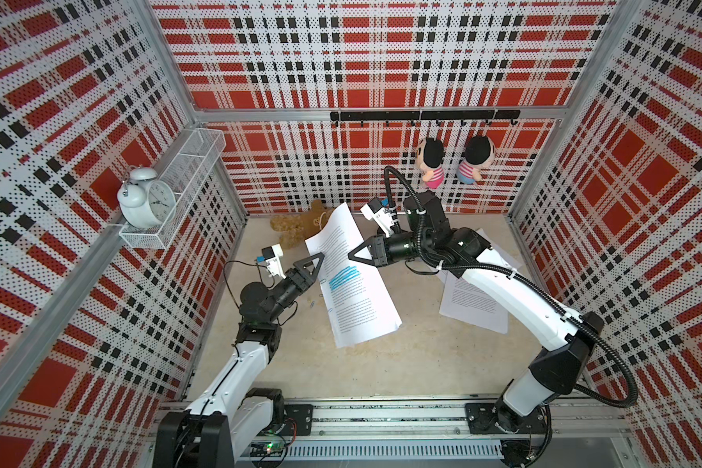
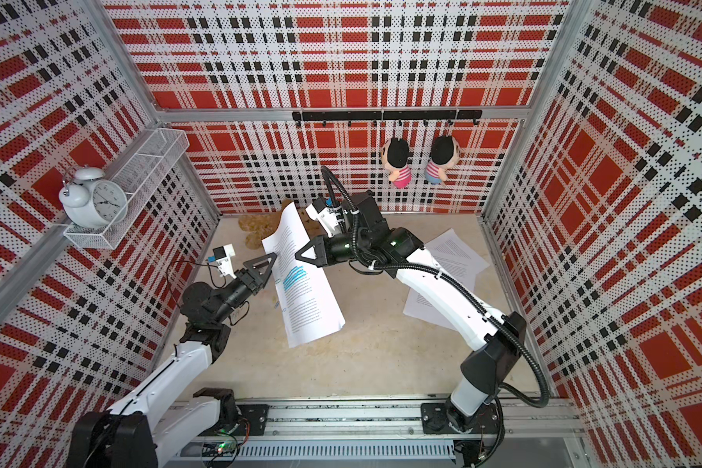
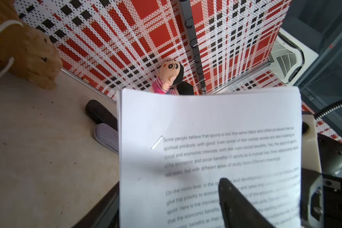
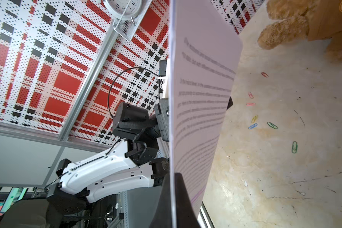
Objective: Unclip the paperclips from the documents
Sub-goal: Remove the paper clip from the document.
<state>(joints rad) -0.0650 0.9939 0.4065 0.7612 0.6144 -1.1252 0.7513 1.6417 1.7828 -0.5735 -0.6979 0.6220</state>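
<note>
While right gripper (image 1: 352, 256) clamps document (image 1: 353, 308), left gripper (image 1: 319, 259), wide and empty, should pinch paperclip (image 1: 323, 281) at its 6 o'clock.

Red, black and white plaid walls (image 1: 381, 60) closed in three sides, framed in aluminium. A white wire shelf (image 1: 195, 162) carried a white alarm clock (image 1: 159, 202). Two plush dolls (image 1: 432, 162) hung under a black hook rail (image 1: 422, 115); a brown teddy (image 1: 292, 229) lay on the scuffed beige floor (image 1: 422, 364).

Doc (image 3: 205, 114) partly hides 2 cases (image 3: 100, 115); bear (image 3: 24, 45) cut off by pic edge.
</note>
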